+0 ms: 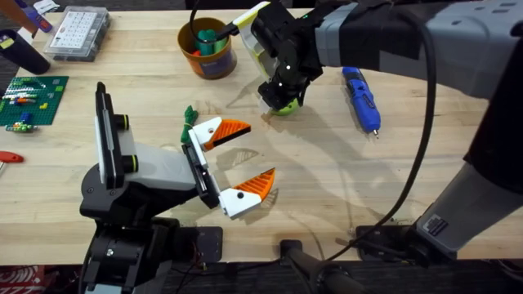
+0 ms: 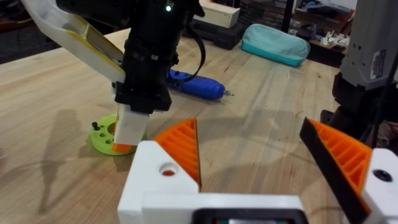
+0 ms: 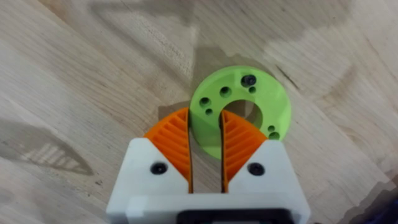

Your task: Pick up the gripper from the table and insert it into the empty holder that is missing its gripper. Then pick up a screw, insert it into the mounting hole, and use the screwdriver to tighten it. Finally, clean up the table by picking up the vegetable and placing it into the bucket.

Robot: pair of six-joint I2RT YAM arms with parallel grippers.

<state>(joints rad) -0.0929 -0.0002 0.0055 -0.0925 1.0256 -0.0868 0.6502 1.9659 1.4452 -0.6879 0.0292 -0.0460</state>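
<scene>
My right gripper [image 1: 280,100] reaches down to a lime-green disc [image 1: 286,107] at mid-table. In the right wrist view the gripper [image 3: 205,115] is shut on the disc's [image 3: 249,99] rim, and a black screw [image 3: 249,81] sits in one of its holes. The left gripper [image 1: 261,150] hovers open and holds nothing, nearer the front edge. Right of the disc lies the blue screwdriver [image 1: 360,96], which also shows in the left wrist view [image 2: 193,84]. The orange-brown bucket [image 1: 208,61] stands at the back. A small green vegetable [image 1: 189,114] peeks out behind the left finger. The loose gripper and its holder are out of view.
A clear compartment box [image 1: 78,33] stands at the back left, with a green baseplate [image 1: 33,100] below it and a red-handled tool [image 1: 6,157] at the left edge. The bucket holds green items [image 1: 209,37]. A teal pouch [image 2: 273,43] lies on the table near its far edge.
</scene>
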